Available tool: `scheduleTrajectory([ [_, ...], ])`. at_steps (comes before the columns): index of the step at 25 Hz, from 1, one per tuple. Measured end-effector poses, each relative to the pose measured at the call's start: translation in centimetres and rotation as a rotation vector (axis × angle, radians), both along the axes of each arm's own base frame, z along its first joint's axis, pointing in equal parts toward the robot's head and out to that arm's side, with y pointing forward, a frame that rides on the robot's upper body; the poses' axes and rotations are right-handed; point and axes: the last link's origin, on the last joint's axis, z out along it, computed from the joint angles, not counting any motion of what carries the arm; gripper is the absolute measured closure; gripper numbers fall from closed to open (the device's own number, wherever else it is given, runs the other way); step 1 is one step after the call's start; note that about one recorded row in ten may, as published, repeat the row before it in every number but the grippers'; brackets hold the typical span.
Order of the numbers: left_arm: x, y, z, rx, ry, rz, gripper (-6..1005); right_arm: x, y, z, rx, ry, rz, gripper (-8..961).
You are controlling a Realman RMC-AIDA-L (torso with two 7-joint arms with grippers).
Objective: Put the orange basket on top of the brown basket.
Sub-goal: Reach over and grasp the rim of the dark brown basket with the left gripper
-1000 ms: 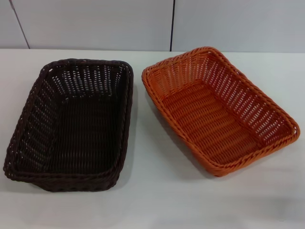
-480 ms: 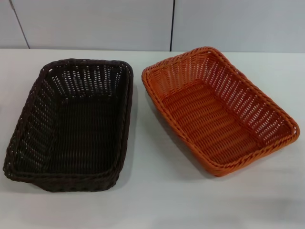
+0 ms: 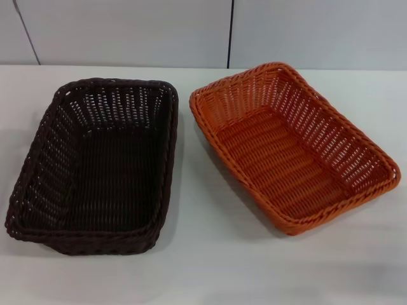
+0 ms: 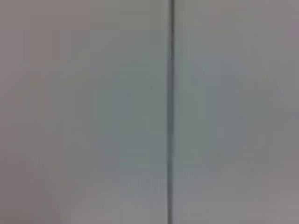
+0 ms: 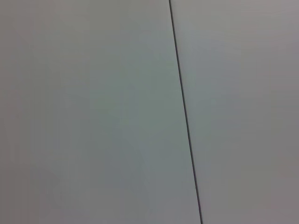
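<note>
- On the white table (image 3: 203,273), nearest the robot, lies only bare surface; no arm or gripper shows in the head view, and both wrist views face a plain panelled wall, so the claws' state cannot be told.
- At left, the brown basket (image 3: 95,165) sits flat and open side up, ready to take another on top.
- At right, just beside it but apart, the orange basket (image 3: 292,146) rests angled, its far end turned toward the brown one; lifting has not begun.
- Orange is bright woven wicker with sloping open-weave sides, a braided rim, nothing inside.
</note>
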Motion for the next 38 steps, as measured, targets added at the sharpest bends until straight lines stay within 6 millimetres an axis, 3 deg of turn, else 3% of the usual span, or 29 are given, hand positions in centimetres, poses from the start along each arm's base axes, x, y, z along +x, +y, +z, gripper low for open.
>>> scheduleTrajectory([
  [5,0.7,0.0,0.1,-0.037,0.010,0.028,205,0.0,0.2,0.1,-0.003,-0.007,0.001,120],
  [6,2.8,0.1,0.3,-0.108,0.032,0.059,205,0.0,0.2,0.1,-0.003,-0.007,0.001,120],
  [7,2.8,0.1,0.3,-0.108,0.032,0.059,243,0.0,0.2,0.1,-0.003,-0.009,0.001,120],
  [8,6.4,-0.3,0.2,-0.251,0.052,0.082,281,0.0,0.3,0.1,-0.003,-0.009,0.001,120],
  [13,8.7,-0.8,-0.8,-0.406,0.046,0.123,273,0.3,0.1,0.2,-0.009,-0.025,-0.007,119],
  [17,8.7,-0.7,-1.4,-0.440,0.059,0.166,267,0.3,0.1,0.1,-0.015,-0.026,-0.008,119],
  [26,6.7,0.3,-4.2,-0.509,0.085,0.277,184,0.6,-0.1,0.1,-0.019,-0.033,-0.015,119],
  [38,4.9,0.9,-5.9,-0.543,0.081,0.329,190,0.6,0.1,0.3,-0.018,-0.041,-0.015,119],
])
